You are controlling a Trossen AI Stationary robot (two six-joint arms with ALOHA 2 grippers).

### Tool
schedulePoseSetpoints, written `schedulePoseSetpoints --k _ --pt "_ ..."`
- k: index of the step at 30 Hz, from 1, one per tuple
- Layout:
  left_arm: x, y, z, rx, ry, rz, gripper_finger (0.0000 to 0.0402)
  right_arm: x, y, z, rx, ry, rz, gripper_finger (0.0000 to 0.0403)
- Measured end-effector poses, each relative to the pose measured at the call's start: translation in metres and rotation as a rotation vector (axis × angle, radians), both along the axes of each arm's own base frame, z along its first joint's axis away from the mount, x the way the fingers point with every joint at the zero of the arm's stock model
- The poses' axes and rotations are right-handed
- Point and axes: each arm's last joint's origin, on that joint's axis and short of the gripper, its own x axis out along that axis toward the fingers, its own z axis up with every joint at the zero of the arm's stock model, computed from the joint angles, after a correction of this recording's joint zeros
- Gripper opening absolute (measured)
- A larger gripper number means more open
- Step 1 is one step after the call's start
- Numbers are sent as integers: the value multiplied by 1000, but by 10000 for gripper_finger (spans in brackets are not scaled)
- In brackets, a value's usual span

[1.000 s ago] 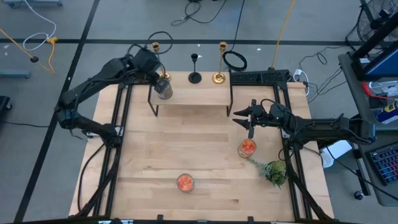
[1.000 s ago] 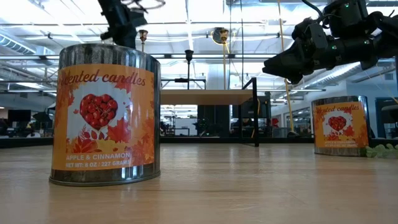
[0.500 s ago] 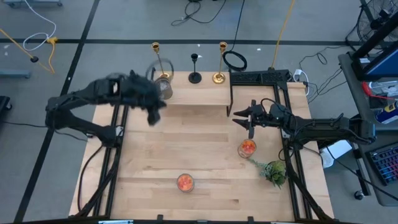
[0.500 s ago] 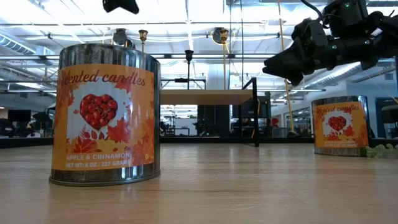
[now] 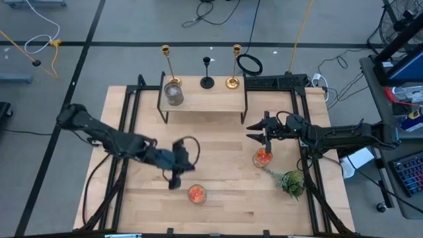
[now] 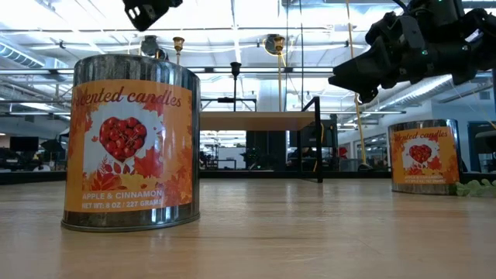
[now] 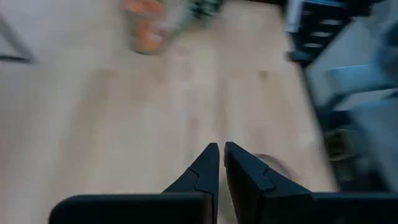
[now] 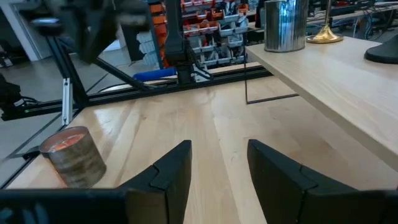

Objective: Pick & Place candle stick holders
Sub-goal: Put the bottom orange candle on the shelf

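High view: left hand (image 5: 175,177) out over the middle of the worktop (image 5: 218,139), right by a candle tin (image 5: 196,194), nothing in it. Right hand (image 5: 262,129) hovering just above another candle tin (image 5: 262,157), also carrying nothing. All three candle stick holders up on the raised shelf (image 5: 205,99) at the far edge: gold holder (image 5: 168,66), black holder (image 5: 207,74), second gold holder (image 5: 234,66), all standing upright, so long axis vertical. A silver tin (image 5: 174,94) on the shelf next to the first gold one. Holders well apart from the left hand, far side of the worktop; much nearer the right hand, ahead of it and off to its side. Plant sprig (image 5: 291,182) near the right arm, not part of the job.

Low view: big candle tin up front, holders small in the distance on the shelf, right hand hanging high at the right edge.

Left wrist view: blurry, but fingers (image 7: 202,171) clenched together on nothing, bare wood ahead.

Right wrist view: fingers (image 8: 171,171) partly open, empty. Shelf ahead with one gold base (image 8: 325,36) and an edge of the black base (image 8: 384,53) showing.

Looks like a reach up to the shelf and a sideways pinch on a stem, probably easier for the right arm.
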Motion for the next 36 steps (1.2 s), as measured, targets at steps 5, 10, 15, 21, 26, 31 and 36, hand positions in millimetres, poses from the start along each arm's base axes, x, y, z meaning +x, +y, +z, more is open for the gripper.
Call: schedulePoseSetpoints --k 5,10,15,21,26,31,36 --pt "12 -21 -38 -70 120 -81 31 0 0 0 0 0 -2 155" --pt "27 -24 -68 -93 208 -16 34 0 0 -1 2 9 -3 155" --pt "37 -20 -91 -78 287 -4 69 -1 0 -5 10 47 -4 155" --pt "40 -12 -93 -89 308 -56 132 -1 0 -7 16 74 -5 155" --pt "37 -1 -77 -116 276 -20 157 -1 0 -7 16 73 -4 155" --pt "30 -2 -61 -165 246 -64 152 -1 0 -8 16 73 -5 155" --pt "28 -16 -61 -178 228 -107 139 -4 1 -16 21 95 -5 155"
